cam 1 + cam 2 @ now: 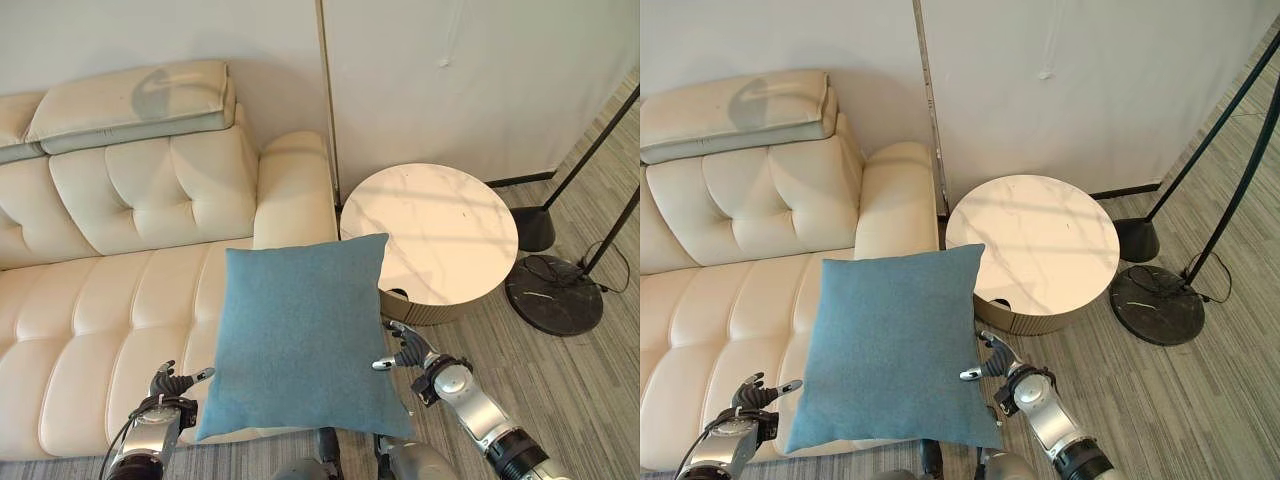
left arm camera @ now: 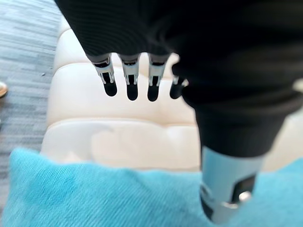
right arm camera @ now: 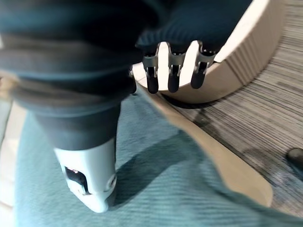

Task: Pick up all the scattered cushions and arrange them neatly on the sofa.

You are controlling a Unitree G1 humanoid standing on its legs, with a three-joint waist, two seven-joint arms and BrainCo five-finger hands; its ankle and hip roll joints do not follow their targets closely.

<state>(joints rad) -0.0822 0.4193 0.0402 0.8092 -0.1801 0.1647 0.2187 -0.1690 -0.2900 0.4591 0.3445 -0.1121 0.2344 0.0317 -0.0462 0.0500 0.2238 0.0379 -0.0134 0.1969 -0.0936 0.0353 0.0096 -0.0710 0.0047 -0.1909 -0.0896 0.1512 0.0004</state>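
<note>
A blue square cushion (image 1: pixel 300 335) lies flat over the right end of the cream leather sofa (image 1: pixel 100 300), its near corner hanging past the seat's front edge. My left hand (image 1: pixel 168 386) is at the cushion's left edge, fingers (image 2: pixel 131 85) straight over the seat, thumb beside the fabric (image 2: pixel 94 198). At the right edge is my right hand (image 1: pixel 412 352), also open, with straight fingers (image 3: pixel 173 75) and the thumb reaching over the cloth (image 3: pixel 165 175). Neither hand curls round the cushion.
A round marble-topped side table (image 1: pixel 440 235) stands close to the sofa's right arm, just beyond my right hand. Two dark floor-lamp bases (image 1: pixel 555 295) with slanted poles sit on the grey plank floor further right. A white wall lies behind.
</note>
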